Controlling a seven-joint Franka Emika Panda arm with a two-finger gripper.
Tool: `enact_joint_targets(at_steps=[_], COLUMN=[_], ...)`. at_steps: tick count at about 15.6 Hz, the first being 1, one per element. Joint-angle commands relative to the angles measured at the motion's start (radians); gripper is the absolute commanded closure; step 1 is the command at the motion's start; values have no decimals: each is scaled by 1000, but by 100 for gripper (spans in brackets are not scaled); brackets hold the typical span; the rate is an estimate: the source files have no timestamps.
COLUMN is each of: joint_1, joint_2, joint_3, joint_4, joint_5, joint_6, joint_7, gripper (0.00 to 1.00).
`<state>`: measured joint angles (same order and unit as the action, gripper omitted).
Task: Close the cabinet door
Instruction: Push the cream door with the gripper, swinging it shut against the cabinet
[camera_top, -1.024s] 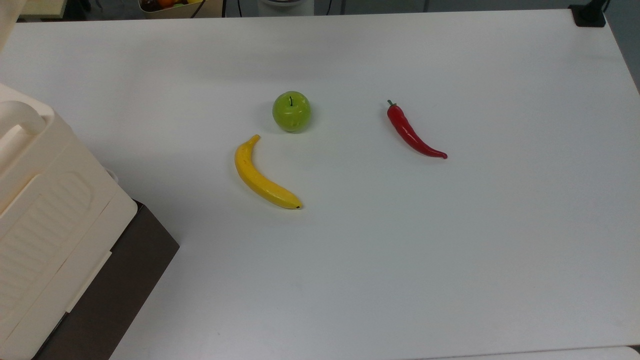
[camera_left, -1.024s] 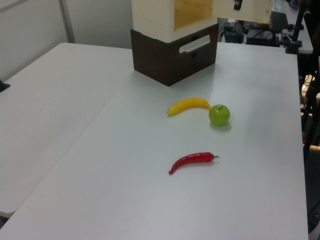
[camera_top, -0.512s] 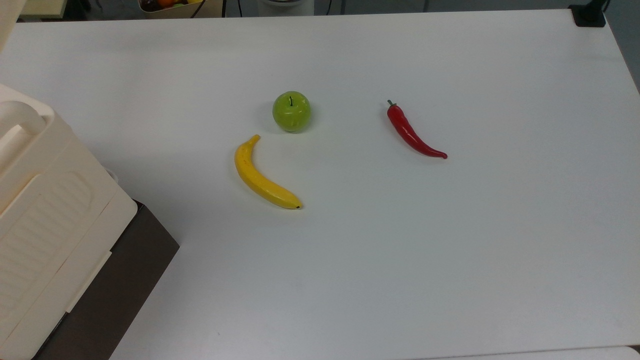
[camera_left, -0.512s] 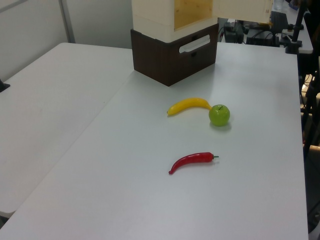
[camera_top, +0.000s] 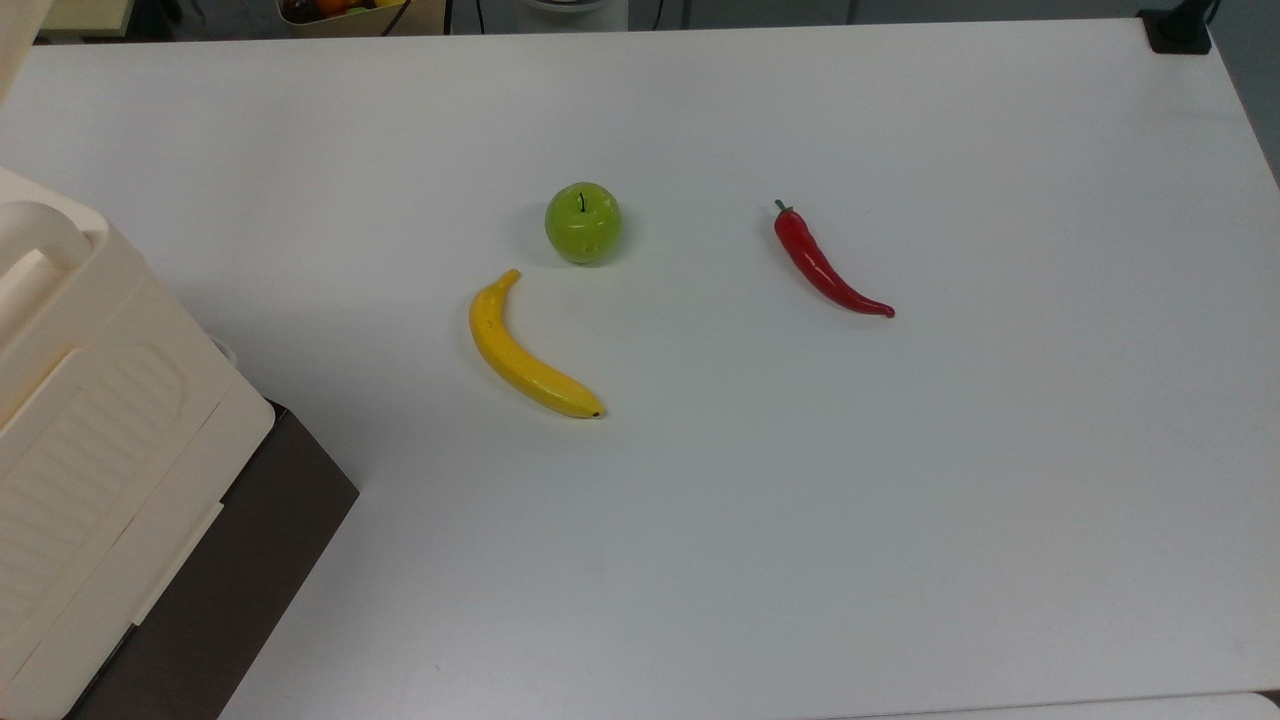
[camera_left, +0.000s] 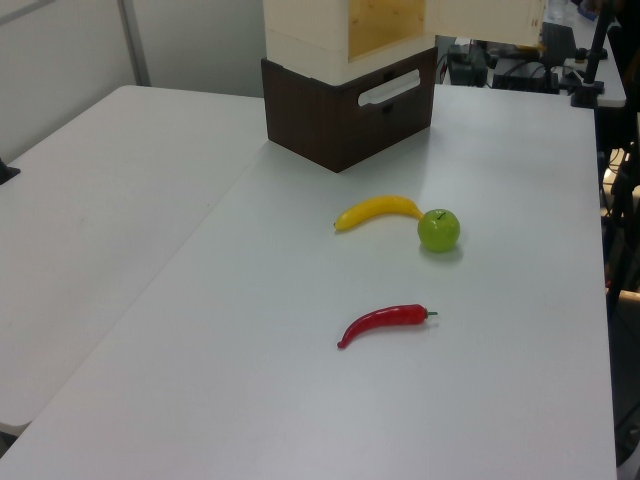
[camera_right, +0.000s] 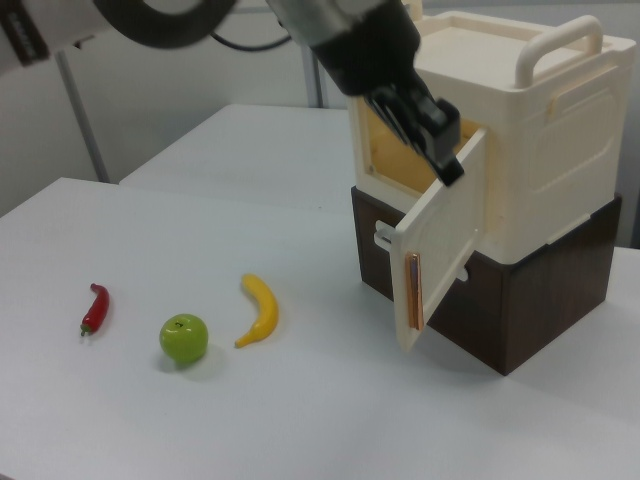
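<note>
The cabinet (camera_right: 540, 150) is a cream box on a dark brown base at the right view's right. Its door (camera_right: 440, 250) stands swung open toward the table, showing a yellowish wooden inside. My gripper (camera_right: 445, 160) comes down from the arm above and is moving over the door's upper edge. In the top view the cabinet (camera_top: 100, 430) fills the lower left, and the door (camera_top: 15, 30) is a pale sliver in the top left corner. In the left view the cabinet (camera_left: 305, 25) stands at the far end, its door (camera_left: 485, 20) sticking out to the right.
A yellow banana (camera_top: 525, 350), a green apple (camera_top: 583, 222) and a red chili pepper (camera_top: 825, 265) lie on the white table (camera_top: 900, 500), well away from the door. The brown base (camera_left: 345, 110) has a pale handle on its front.
In the left view a dark gripper tip at the door's top edge one second ago has left the picture. The fruit and pepper have not moved.
</note>
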<state>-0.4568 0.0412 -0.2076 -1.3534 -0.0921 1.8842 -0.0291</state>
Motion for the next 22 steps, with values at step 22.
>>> enact_joint_targets(at_steps=[22], joint_1=[191], joint_2=[117], joint_3=[27], joint_4=[-55], joint_5=[222], joint_6=[153], joint_7=[81], gripper=[100])
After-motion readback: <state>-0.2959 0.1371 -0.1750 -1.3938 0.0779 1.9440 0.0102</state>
